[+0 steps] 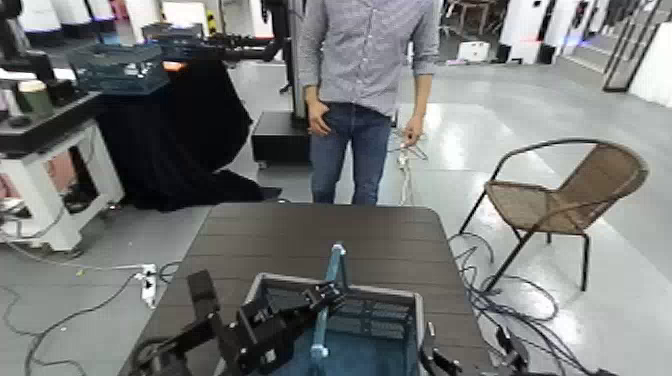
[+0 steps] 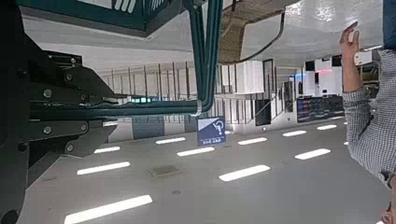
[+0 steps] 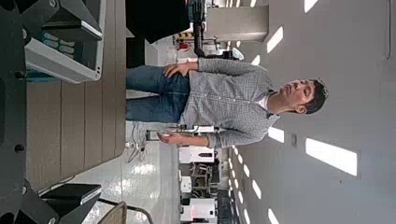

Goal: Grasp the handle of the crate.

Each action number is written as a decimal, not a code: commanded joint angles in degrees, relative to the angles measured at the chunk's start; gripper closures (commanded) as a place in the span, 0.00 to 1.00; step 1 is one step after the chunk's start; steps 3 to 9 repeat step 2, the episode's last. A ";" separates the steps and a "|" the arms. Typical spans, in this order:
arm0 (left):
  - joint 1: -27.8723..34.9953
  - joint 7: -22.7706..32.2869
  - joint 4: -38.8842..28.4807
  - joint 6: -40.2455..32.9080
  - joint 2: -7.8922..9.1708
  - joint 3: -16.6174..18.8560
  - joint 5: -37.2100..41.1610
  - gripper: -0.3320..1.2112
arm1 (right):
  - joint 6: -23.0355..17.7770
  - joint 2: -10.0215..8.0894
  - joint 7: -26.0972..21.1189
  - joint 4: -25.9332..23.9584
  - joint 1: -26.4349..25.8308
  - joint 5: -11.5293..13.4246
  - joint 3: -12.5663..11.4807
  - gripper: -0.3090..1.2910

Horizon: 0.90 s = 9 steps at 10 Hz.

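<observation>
Head view: we are seeing the left gripper [image 1: 325, 297] reaching over the near-left corner of the crate [image 1: 400, 296], its dark fingers closing in around the thin teal handle [image 1: 336, 266], which is standing upright just above and beyond the fingertips and running down past them toward the crate's floor. We are judging the claw clenched on the handle, though the fingers overlap the bail and we cannot fully confirm contact. The right gripper [image 1: 437, 362] is sitting low at the crate's near-right corner, well apart from the handle; it is open. A person [image 1: 366, 80] is standing beyond the dark table [image 1: 300, 235], on the far side of the claw. Risk, as we are judging it: the bail is thin and hinged, so an off-centre or loose pinch may be letting it swing or slip out, and a pull could be dragging or tipping the crate. Left wrist view: the handle [image 2: 206, 47] is passing right beside the claw's dark frame, a small blue sign in the room behind it; its writing is too small for us to read. Right wrist view: we are seeing the person [image 3: 224, 91], table edge [image 3: 84, 121] and a corner of the crate; no legible labels.
</observation>
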 commanded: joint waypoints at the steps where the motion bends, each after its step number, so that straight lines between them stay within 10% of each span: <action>1: 0.09 0.00 0.18 -0.10 -0.05 -0.06 0.00 0.99 | 1.05 0.00 0.18 -0.37 -0.02 0.36 -0.31 0.29; 9: 0.09 0.00 0.27 -0.10 -0.05 -0.06 0.00 0.99 | 1.05 0.00 0.18 -0.37 -0.02 0.36 -0.31 0.29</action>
